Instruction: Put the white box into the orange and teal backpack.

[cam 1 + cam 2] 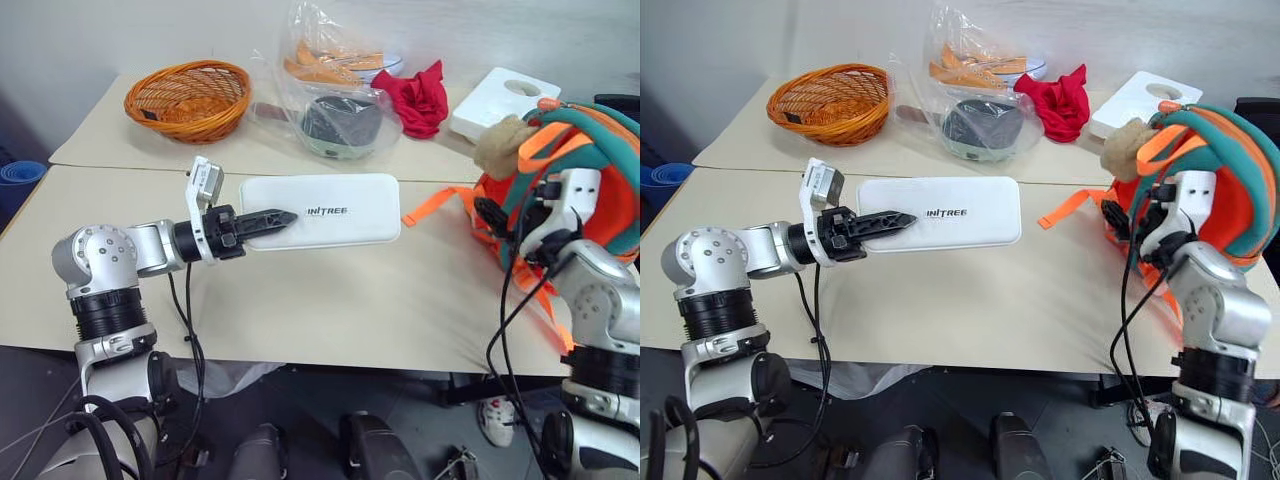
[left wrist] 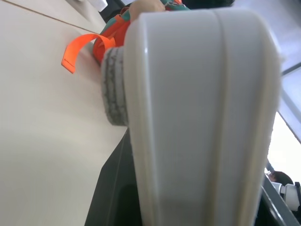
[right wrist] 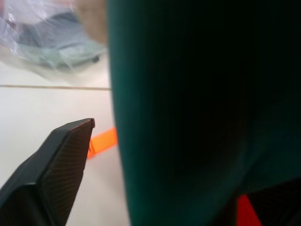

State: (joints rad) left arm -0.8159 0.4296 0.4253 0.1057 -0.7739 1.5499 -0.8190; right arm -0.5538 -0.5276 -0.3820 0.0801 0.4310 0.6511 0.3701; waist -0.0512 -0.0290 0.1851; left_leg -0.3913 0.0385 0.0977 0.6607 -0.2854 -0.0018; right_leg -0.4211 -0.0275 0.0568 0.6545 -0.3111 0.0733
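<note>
The white box (image 1: pixel 345 208), flat with dark lettering, hangs level well above the table (image 1: pixel 330 300). My left gripper (image 1: pixel 272 220) is shut on its left end; in the left wrist view the box (image 2: pixel 202 117) stands close between the fingers. The orange and teal backpack (image 1: pixel 600 150) sits at the table's right edge with a tan plush toy (image 1: pixel 503 143) on it and an orange strap (image 1: pixel 430 205) trailing toward the box. My right gripper (image 1: pixel 545 205) is at the backpack's near side, open. One of its fingers (image 3: pixel 61 160) stands beside the teal fabric (image 3: pixel 188 117); the other is hidden.
At the back stand a wicker basket (image 1: pixel 190 98), a clear plastic bag (image 1: pixel 335 90) holding a dark bowl and orange items, a red cloth (image 1: pixel 420 98) and a white foam block (image 1: pixel 500 100) with a round hollow. Bare tabletop lies between box and backpack.
</note>
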